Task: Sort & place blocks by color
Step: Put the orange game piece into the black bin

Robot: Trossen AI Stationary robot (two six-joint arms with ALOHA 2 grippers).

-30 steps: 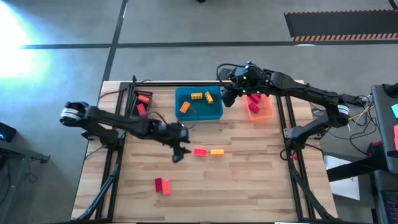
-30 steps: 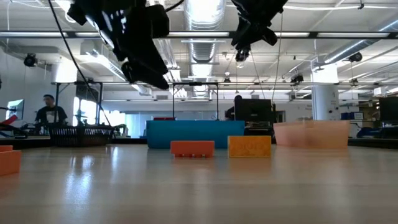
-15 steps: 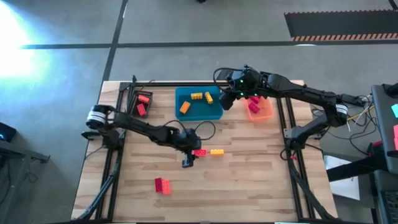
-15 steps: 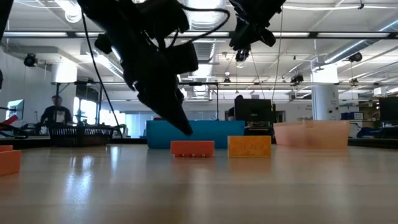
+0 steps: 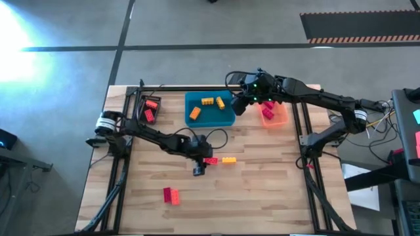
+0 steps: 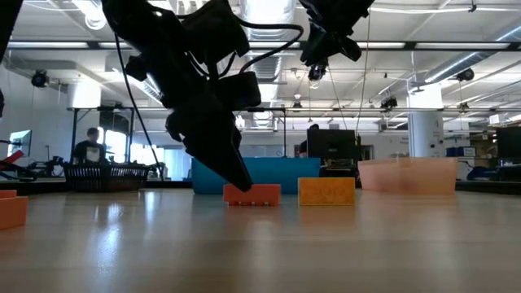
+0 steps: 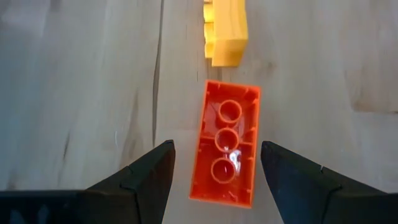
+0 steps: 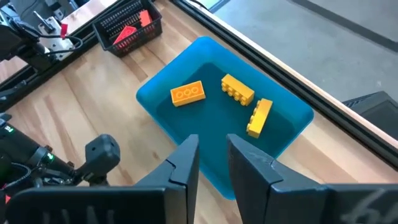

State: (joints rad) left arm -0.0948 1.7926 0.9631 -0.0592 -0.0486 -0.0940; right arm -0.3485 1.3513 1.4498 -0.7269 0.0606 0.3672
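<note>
Left tool: lowered over the middle of the desk, fingers spread wide on either side of a red block without touching it. The block lies hollow side up, its long edges parallel to the fingers, so a closing grip would catch the two long faces; this reads as the approach to a pick, not yet a hold.

Yellow block: on the desk just beside the red one, in line with it, end to end with a small gap. Probably the next piece to collect.

Red and pink pair: two blocks touching, nearer the desk's front edge, well apart from both tools.

Right tool: raised above the gap between the blue and orange trays at the far side, fingers set narrowly apart and carrying nothing; the wrist view looks down into the blue tray. It appears to be waiting.

Blue tray: three yellow-orange blocks, lying apart from one another.

Orange tray: pink-red blocks, partly hidden by the right arm; count cannot be told.

Black basket: at the far left corner, two red blocks inside. Judged destination for the red block under the left tool.
</note>
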